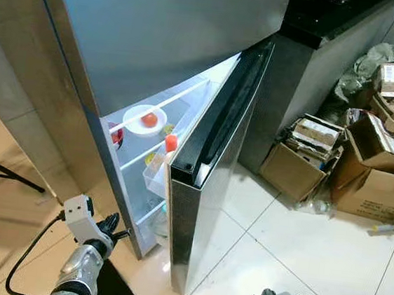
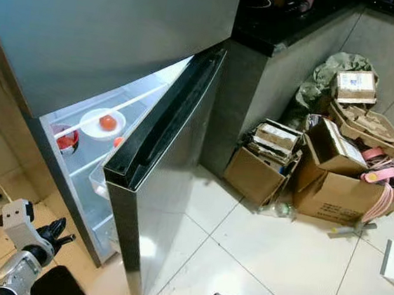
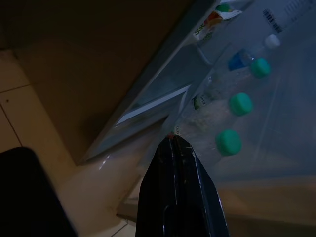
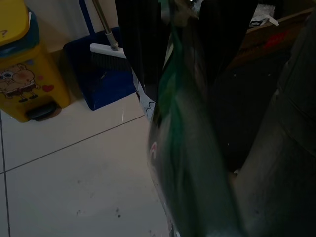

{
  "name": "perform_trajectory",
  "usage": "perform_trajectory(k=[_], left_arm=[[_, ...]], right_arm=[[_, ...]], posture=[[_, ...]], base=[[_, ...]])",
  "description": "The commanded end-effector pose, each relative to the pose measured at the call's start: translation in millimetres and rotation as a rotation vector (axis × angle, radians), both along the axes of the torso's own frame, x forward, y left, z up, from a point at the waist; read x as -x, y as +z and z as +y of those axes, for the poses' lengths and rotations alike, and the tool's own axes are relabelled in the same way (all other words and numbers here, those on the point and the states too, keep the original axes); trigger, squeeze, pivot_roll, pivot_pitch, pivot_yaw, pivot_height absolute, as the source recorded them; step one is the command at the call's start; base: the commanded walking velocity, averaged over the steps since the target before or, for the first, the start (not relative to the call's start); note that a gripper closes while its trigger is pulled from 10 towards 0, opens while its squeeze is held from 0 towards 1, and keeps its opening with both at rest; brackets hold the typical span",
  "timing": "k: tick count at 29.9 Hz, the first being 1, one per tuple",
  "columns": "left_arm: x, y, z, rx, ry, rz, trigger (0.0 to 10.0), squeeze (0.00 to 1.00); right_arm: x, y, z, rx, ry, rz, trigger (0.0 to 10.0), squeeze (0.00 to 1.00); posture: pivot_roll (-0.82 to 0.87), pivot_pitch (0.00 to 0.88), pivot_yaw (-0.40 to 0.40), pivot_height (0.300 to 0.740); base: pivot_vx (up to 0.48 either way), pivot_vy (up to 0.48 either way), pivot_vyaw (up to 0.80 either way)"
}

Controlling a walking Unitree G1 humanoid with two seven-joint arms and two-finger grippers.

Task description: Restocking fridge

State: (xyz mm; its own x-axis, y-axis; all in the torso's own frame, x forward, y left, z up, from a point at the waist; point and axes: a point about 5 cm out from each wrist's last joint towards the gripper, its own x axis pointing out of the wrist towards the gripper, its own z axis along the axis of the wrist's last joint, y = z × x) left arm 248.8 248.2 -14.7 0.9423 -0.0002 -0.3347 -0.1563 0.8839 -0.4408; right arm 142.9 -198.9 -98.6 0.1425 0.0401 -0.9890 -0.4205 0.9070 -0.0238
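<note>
So the fridge (image 1: pixel 160 31) sits at the left of the scene with its lower door (image 1: pixel 205 169) swung open toward the robot, and the lit shelves are showing in the gap. On the upper shelf there's a white plate (image 1: pixel 135 120) with a tomato (image 1: pixel 149 119) sitting on it, a red-rimmed bowl (image 2: pixel 65 139) further left, and an orange-capped container (image 1: pixel 171 143) just below near the door edge. The left gripper (image 1: pixel 119 234) is low at the near left, just outside the bottom corner of the fridge, and its two black fingers (image 3: pixel 180 182) look pressed together with nothing between them. From its wrist camera you can see a row of clear bottles with green caps (image 3: pixel 240 103) in the compartment beyond the fingertips, plus one white-capped bottle (image 3: pixel 238 60) further in. The right gripper (image 4: pixel 185 29) is down near the floor, and its fingers are clamped on a clear bottle with a green label (image 4: pixel 185 163), which hangs below them over the pale tiles. Behind it in that wrist view there's a yellow cartoon pedal bin (image 4: pixel 24 64) and a blue dustpan with a brush (image 4: pixel 101 69). Off to the right of the fridge, past the dark counter (image 1: pixel 323 20), a heap of cardboard boxes (image 1: pixel 363 172) sits on the tiled floor (image 1: pixel 299 250).
</note>
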Motion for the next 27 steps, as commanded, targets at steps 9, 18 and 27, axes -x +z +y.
perform_trajectory(k=[9, 18, 27], left_arm=[[-21.0, 15.1, -44.8, 0.005, -0.415, -0.119, 10.0, 0.0], [-20.8, 9.4, -76.4, -0.076, -0.68, -0.049, 10.0, 0.0], [-32.8, 23.1, -120.3, 0.008, -0.811, -0.154, 10.0, 0.0]], right_arm=[[2.3, -0.4, -3.2, 0.011, -0.003, 0.004, 10.0, 0.0], [2.1, -0.5, -2.4, 0.014, -0.004, 0.004, 10.0, 0.0], [2.0, -0.4, -2.5, 0.017, -0.007, 0.004, 10.0, 0.0]], posture=[[-0.06, 0.0, -0.047, 0.74], [-0.08, 0.0, -0.046, 0.74], [-0.08, 0.0, -0.053, 0.74]], base=[[0.0, 0.0, 0.0], [0.0, 0.0, 0.0], [0.0, 0.0, 0.0]])
